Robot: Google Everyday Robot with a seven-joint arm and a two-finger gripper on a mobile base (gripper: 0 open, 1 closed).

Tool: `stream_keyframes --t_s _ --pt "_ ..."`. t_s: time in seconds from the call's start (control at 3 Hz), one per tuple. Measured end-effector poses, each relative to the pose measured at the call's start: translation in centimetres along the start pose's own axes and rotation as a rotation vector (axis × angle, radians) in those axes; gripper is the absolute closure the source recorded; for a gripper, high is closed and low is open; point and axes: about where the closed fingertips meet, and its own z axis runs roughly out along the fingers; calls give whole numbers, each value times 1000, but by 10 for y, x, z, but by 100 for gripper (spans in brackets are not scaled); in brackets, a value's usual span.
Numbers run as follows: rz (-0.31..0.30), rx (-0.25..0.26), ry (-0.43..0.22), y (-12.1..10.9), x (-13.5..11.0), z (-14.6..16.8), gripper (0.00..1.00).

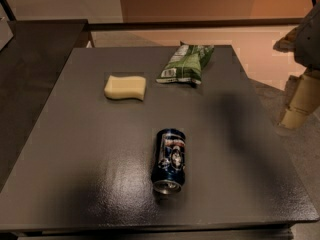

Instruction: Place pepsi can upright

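The pepsi can [169, 159] is dark blue with a red-white-blue logo. It lies on its side on the dark grey table [75, 149], near the front middle, with one silver end facing the front edge. My gripper [299, 103] hangs at the far right of the view, beyond the table's right edge and well apart from the can. It holds nothing that I can see.
A yellow sponge [125, 87] lies on the table behind and left of the can. A green chip bag [186, 63] lies at the back middle. A second dark surface [35, 49] adjoins the table on the left. Floor lies to the right.
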Motion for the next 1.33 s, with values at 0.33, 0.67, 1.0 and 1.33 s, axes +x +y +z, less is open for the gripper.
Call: stream_keyframes --t_s 0.33,0.67,1.0,1.33 --pt "0 0 0 0 0 0 0" --pt "-61 -25 -3 1 -9 2 0" --pt "-203 -78 13 13 -34 13 0" --pt "-385 -127 29 32 -59 30 0"
